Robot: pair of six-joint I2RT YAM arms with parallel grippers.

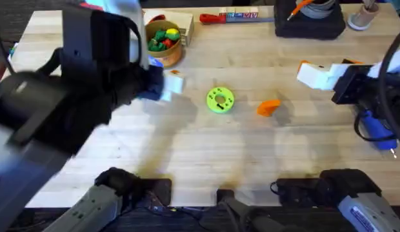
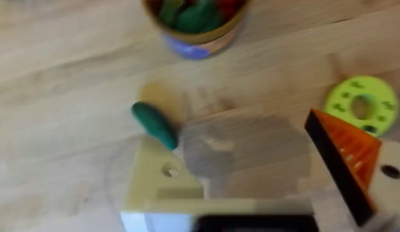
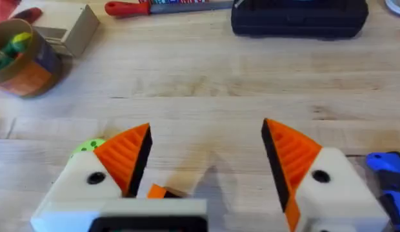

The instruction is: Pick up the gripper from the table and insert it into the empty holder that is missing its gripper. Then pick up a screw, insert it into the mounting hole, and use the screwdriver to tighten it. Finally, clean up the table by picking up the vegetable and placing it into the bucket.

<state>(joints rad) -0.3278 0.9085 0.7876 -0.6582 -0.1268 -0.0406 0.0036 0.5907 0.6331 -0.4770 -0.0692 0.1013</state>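
Beside the bucket [image 2: 197, 26], dark green oblong vegetable [image 2: 155, 125], both claws apart

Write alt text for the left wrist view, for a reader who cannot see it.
The left gripper hangs open over a wooden table, one finger plain white with no pad, the other bearing an orange ribbed pad. A dark green vegetable lies just beyond the plain finger; farther off are the bucket of toy vegetables and a lime-green disc.
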